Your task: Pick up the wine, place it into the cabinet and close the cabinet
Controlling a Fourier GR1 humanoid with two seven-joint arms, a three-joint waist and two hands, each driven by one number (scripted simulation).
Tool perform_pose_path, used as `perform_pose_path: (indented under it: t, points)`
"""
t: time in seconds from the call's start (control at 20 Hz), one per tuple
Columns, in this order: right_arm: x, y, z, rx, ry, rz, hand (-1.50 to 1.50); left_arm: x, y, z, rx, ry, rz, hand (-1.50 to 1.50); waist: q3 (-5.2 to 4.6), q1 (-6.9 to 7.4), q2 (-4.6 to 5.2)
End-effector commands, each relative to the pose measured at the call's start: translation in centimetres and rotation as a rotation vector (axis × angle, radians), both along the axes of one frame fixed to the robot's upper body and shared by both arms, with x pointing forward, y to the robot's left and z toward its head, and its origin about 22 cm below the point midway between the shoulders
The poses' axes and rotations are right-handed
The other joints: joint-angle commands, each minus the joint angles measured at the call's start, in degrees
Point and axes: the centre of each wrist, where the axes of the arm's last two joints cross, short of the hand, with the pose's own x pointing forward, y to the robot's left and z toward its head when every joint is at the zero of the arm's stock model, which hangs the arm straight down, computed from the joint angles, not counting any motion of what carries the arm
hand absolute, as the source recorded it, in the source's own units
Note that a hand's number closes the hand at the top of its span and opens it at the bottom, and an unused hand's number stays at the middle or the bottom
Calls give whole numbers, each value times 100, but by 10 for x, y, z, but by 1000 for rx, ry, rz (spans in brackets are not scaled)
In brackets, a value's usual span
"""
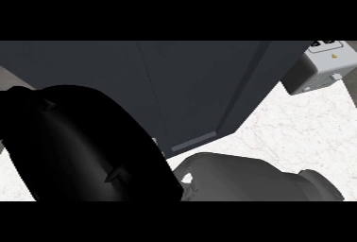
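Dark grey panels of the cabinet [202,90] are filling the upper middle of the head view, with a pale handle strip [194,141] showing at the lower edge of its door, which appears to be lying shut or nearly so, though the seam is hard to read from this angle. White marbled worktop [293,137] is showing to the right and below it, and a light grey box [317,68] with black parts is sitting at the upper right corner, well apart from the arms. A big black shape, most likely a hand [77,146] raised very close to the camera, is covering the left side; whether its fingers are spread or curled cannot be told. A grey forearm [237,177] is lying low across the bottom, just beneath the handle, probably the right arm brought in near the door to push it; its hand cannot be made out for certain, so its state cannot be told either. The wine is not visible anywhere: it may be standing inside the cabinet already or be hidden behind the black shape. Judging from this, the task is probably in its closing step.
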Motion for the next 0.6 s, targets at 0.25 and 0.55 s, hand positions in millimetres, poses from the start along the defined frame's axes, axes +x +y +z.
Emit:
perform_pose_path:
  t: [0.25, 0.55]
  points:
    - [87, 29, -19, 17, 64, -155, 150, 2, 20, 8, -26, -19, -9, 150, 5, 59, 62]
    - [143, 16, -30, 1, 72, -252, 150, 3, 29, 20, 13, -24, 12, 150, 13, -24, 54]
